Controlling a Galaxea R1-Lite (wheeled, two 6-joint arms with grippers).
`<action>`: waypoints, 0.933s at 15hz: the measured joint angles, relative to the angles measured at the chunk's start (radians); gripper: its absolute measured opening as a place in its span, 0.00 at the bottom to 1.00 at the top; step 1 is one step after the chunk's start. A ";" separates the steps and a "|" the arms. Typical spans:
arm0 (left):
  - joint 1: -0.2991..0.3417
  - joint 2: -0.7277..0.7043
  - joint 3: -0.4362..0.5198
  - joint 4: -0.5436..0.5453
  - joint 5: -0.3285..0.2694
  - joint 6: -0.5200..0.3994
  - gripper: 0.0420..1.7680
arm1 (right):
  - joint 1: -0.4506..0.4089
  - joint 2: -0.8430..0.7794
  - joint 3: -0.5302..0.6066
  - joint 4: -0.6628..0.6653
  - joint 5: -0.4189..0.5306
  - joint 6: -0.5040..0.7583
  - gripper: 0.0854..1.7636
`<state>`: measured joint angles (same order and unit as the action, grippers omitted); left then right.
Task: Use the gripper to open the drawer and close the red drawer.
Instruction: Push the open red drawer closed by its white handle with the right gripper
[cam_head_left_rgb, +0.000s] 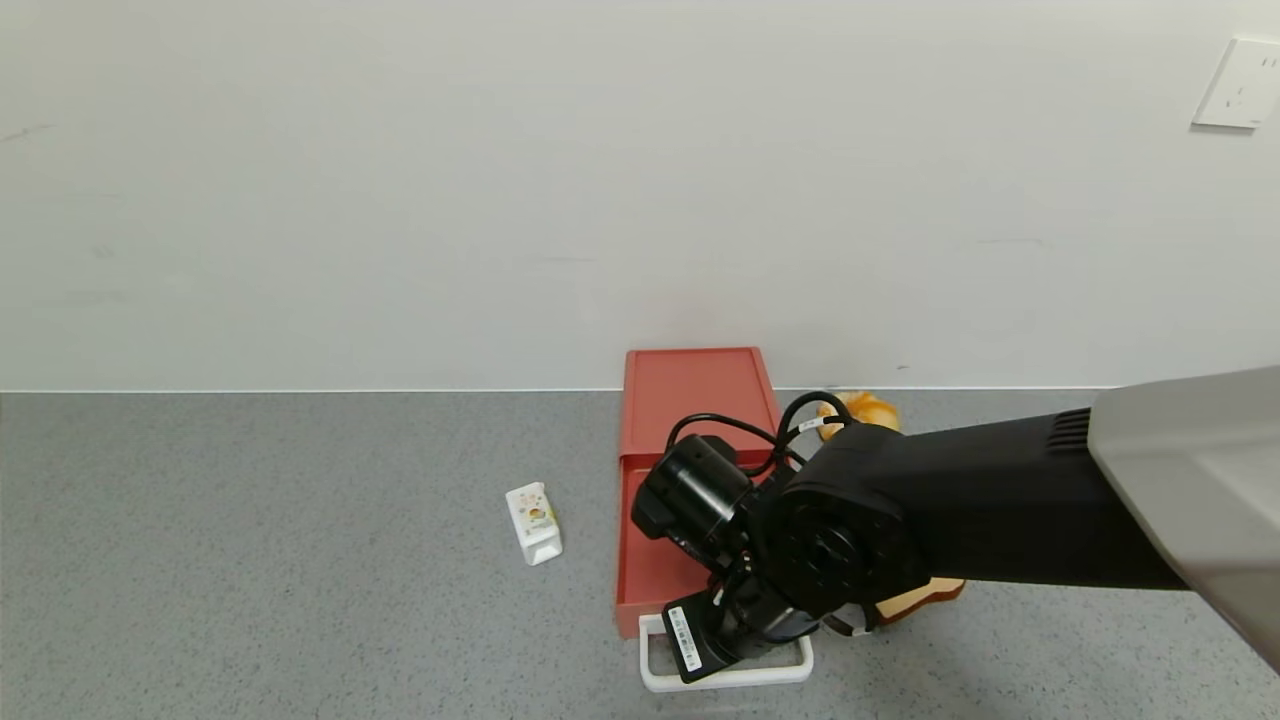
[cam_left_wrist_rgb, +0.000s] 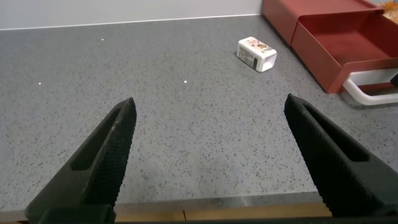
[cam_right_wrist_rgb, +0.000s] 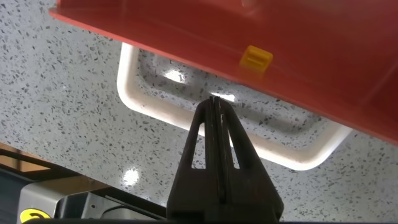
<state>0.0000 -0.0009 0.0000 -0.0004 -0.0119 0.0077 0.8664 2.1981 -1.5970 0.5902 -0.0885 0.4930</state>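
No writing can be read. The white label (cam_head_left_rgb: 684, 636) on the right gripper (cam_head_left_rgb: 722, 640) bears a barcode and print too small to make out. The small carton (cam_head_left_rgb: 534, 522) on the worktop (cam_head_left_rgb: 250, 560) shows coloured printing, also illegible.
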 joint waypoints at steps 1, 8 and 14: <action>0.000 0.000 0.000 0.000 0.000 0.000 0.97 | 0.001 0.004 -0.006 0.000 0.000 0.000 0.02; 0.000 0.000 0.000 0.000 0.000 0.000 0.97 | 0.014 0.028 -0.045 -0.001 0.006 0.000 0.02; 0.000 0.000 0.000 0.000 0.000 0.000 0.97 | 0.003 0.022 -0.039 -0.018 0.082 0.007 0.02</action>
<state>0.0000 -0.0009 0.0000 -0.0009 -0.0119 0.0077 0.8698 2.2202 -1.6355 0.5719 -0.0062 0.4998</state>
